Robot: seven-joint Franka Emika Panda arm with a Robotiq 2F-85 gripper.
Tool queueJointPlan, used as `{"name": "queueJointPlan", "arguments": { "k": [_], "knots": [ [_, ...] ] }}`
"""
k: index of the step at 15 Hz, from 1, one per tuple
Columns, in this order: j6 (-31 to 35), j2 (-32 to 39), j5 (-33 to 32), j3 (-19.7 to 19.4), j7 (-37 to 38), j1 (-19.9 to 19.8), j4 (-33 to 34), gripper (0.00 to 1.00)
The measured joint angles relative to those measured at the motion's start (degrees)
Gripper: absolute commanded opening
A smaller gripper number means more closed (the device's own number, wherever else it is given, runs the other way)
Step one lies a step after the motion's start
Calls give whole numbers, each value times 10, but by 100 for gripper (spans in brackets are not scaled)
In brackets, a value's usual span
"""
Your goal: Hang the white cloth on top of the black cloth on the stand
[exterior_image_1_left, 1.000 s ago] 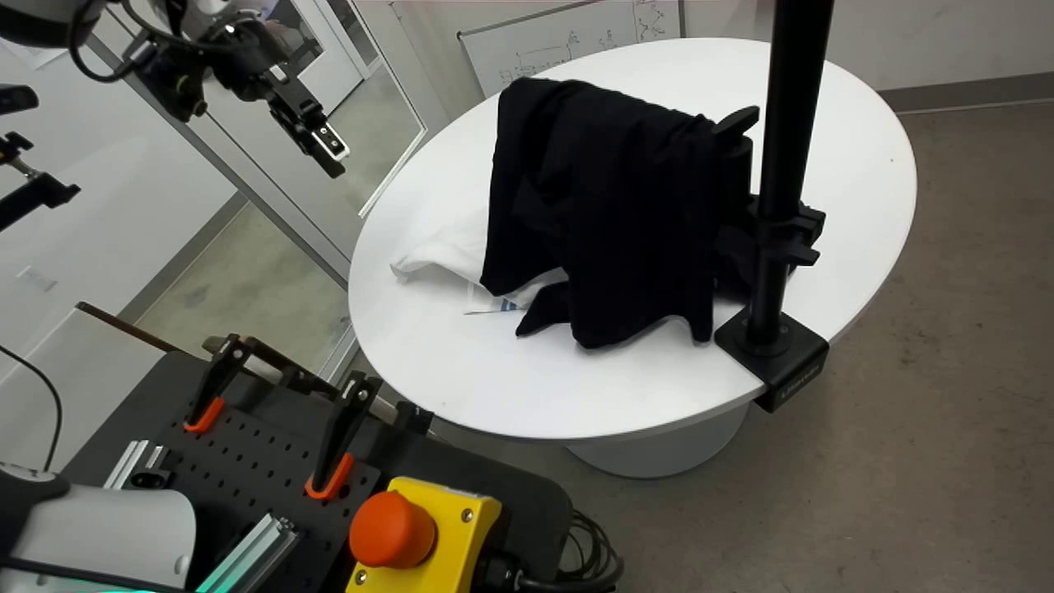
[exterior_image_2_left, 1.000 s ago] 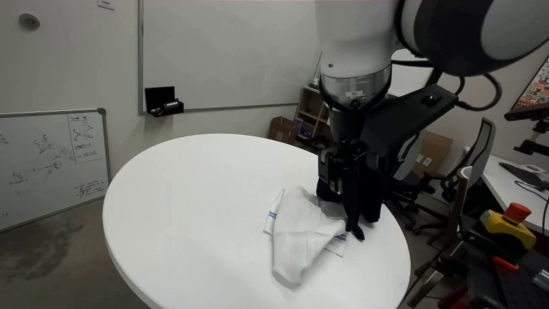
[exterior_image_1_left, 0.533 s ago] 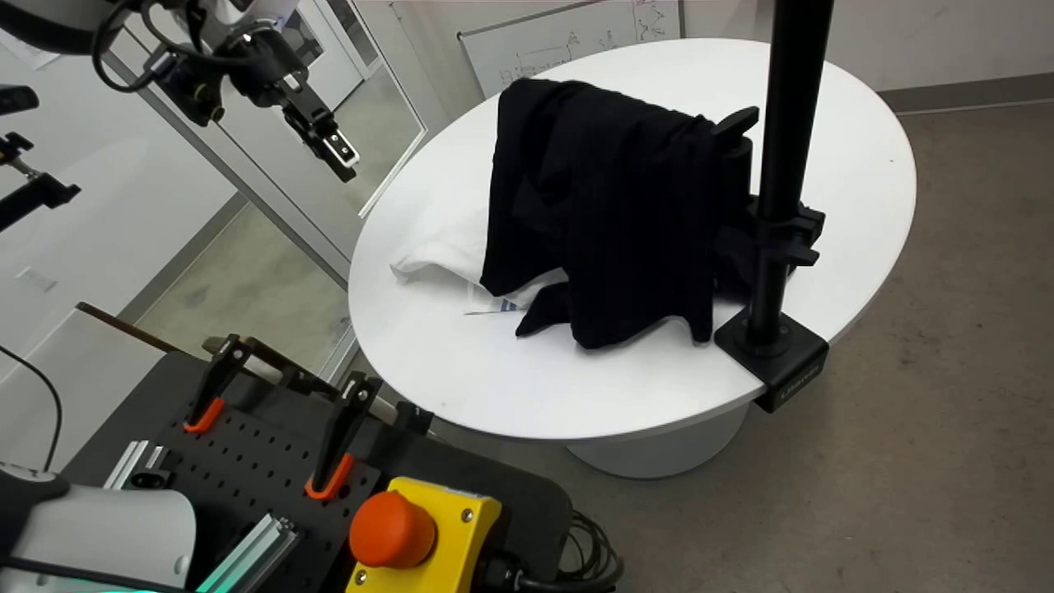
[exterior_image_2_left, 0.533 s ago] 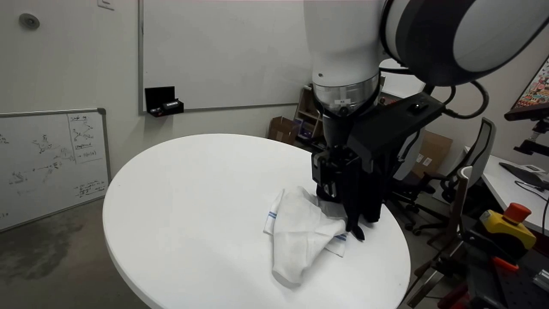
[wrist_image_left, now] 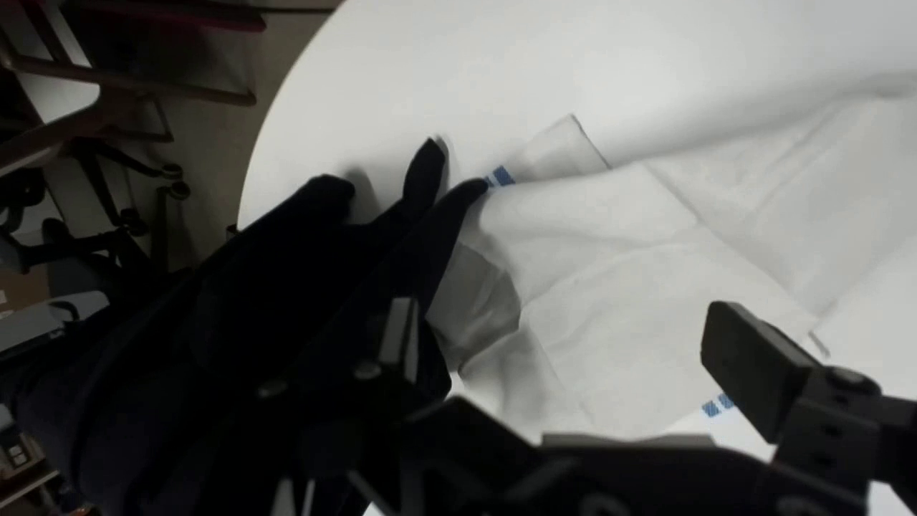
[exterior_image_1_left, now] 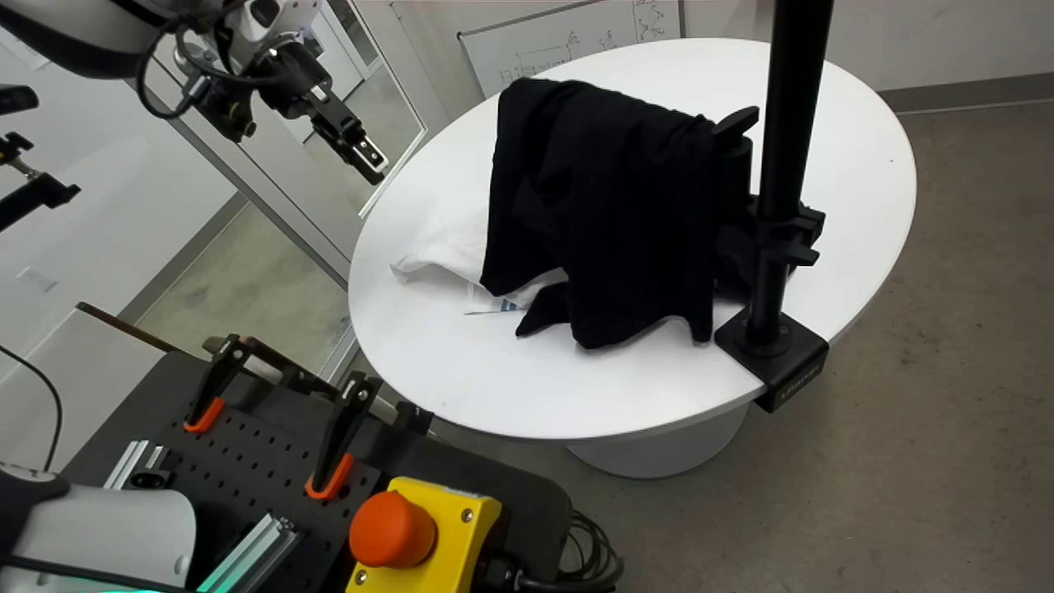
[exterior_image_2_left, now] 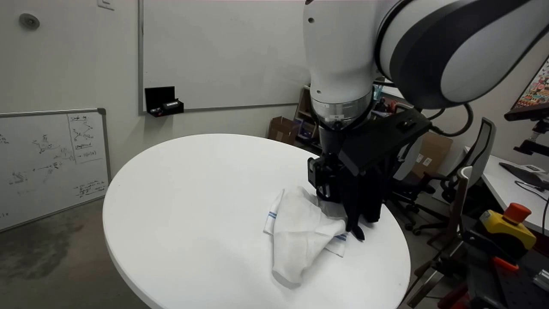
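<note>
Spread and empty, the pincer [wrist_image_left: 573, 351] hangs above the white cloth [wrist_image_left: 637, 287], crumpled on the tabletop [exterior_image_2_left: 193, 214]. Beside the pincer, the black cloth [exterior_image_1_left: 609, 206] already drapes the stand [exterior_image_1_left: 782, 181]; grasping and hanging seemingly remain.

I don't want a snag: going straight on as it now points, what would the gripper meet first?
Most likely the white cloth, seen between the open jaws of the gripper. In the wrist view one jaw overlaps the black cloth, so it might brush that first; depth is unclear.
</note>
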Motion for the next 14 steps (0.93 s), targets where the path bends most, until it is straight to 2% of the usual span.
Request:
{"name": "queueJointPlan", "arguments": {
  "k": [3,6,14],
  "knots": [
    [65,31,-70,-18,53,7,8,100],
    [104,66,-111,-21,60,9,28,100],
    [153,171,-104,-20,-47,0,95,100]
  ]
}}
